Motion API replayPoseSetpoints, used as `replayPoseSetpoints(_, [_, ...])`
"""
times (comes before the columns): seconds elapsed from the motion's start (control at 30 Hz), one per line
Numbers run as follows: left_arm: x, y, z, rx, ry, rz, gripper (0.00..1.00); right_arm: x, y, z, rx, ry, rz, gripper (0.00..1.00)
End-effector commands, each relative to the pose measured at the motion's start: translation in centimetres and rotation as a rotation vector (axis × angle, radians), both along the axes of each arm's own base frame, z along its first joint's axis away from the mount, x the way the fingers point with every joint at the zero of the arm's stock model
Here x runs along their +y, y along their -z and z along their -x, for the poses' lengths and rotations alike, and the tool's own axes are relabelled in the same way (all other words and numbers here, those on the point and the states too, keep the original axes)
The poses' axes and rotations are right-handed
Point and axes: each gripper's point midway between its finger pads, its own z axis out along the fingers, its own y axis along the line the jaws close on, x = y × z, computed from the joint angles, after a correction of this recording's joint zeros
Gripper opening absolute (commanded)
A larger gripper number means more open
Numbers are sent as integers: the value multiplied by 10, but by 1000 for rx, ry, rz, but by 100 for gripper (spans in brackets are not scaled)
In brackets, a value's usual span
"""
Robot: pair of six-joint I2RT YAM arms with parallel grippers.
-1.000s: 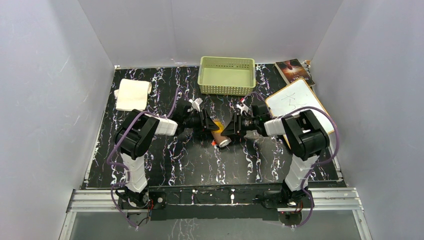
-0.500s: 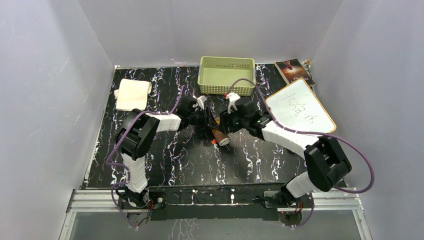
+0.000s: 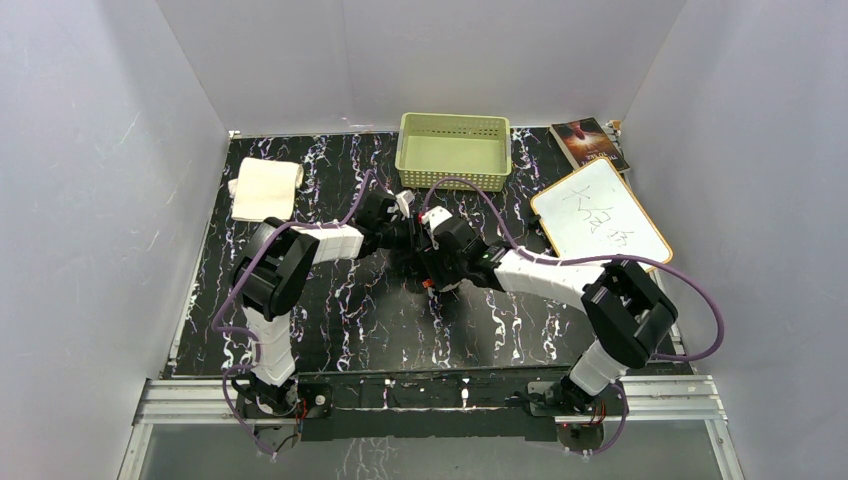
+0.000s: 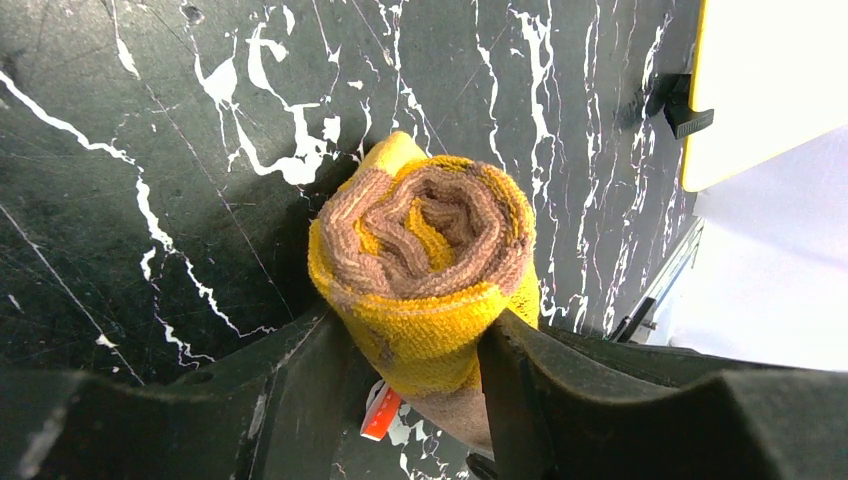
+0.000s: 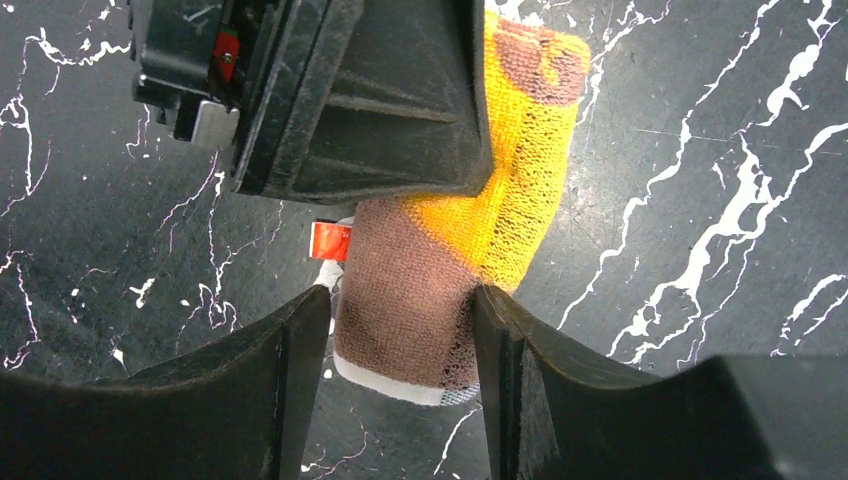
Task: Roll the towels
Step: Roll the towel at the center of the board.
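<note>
The mustard-yellow and brown towel (image 4: 430,250) is rolled into a tight cylinder and lies on the black marble table mid-centre. My left gripper (image 4: 415,345) is shut on its yellow part, seen end-on. My right gripper (image 5: 400,330) is closing on the brown end (image 5: 405,300), just beside the left gripper's finger (image 5: 380,110). In the top view both grippers, left (image 3: 408,240) and right (image 3: 440,268), meet over the roll and hide most of it. The cream-white towel (image 3: 265,190) lies folded at the back left, away from both grippers.
A pale green basket (image 3: 452,178) stands at the back centre, just behind the grippers. A white board with an orange rim (image 3: 600,213) lies at the right, and a book (image 3: 590,142) lies behind it. A red tag (image 4: 380,412) hangs from the roll.
My right arm has turned at the centre, and its gripper now takes the roll's brown end from a new angle. The left gripper and the roll have barely moved.
</note>
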Motion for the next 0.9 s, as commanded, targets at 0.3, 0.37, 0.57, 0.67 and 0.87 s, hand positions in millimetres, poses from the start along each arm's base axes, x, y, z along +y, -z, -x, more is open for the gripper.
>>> replayPoseSetpoints(0.3, [11, 13, 12, 31, 12, -63, 64, -1, 20, -5, -3, 86, 19, 40])
replayPoseSetpoints(0.37, [2, 9, 14, 34, 39, -4, 75, 2, 20, -3, 5, 75, -4, 37])
replayPoseSetpoints(0.57, [-9, 10, 13, 56, 43, 70, 82, 12, 19, 2, 70, 44, -138, 32])
replayPoseSetpoints(0.67, [-8, 16, 11, 61, 40, 47, 82, 6, 18, 1, 111, 61, -219, 31])
replayPoseSetpoints(0.87, [-6, 28, 11, 79, 49, 7, 76, -13, 23, -1, 188, 102, -332, 30])
